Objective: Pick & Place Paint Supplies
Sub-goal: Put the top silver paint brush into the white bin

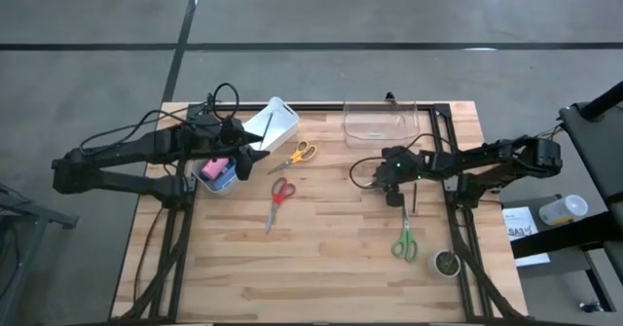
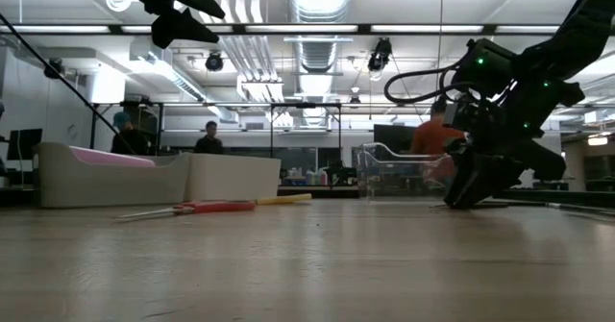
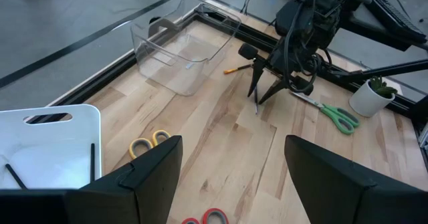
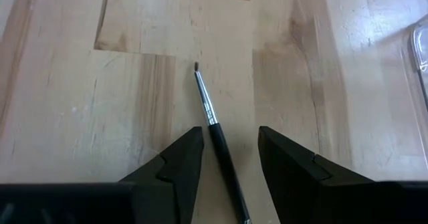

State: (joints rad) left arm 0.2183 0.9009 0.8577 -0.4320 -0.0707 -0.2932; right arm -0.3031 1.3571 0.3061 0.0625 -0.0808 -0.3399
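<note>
Here, right tool [image 4: 226, 158] parted astride paintbrush [image 4: 212, 121], handle end cut off.

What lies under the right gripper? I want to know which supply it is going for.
Under the open right gripper, a thin dark paintbrush lies on the table, its tip pointing away. The handle end runs out of sight beneath the gripper.

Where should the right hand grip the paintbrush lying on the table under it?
Grip the paintbrush on its dark handle just behind the silver ferrule, coming straight down from above. It lies flat on the bare wood and already runs between the open fingers of the right hand, so they can close across its thin shaft.
</note>
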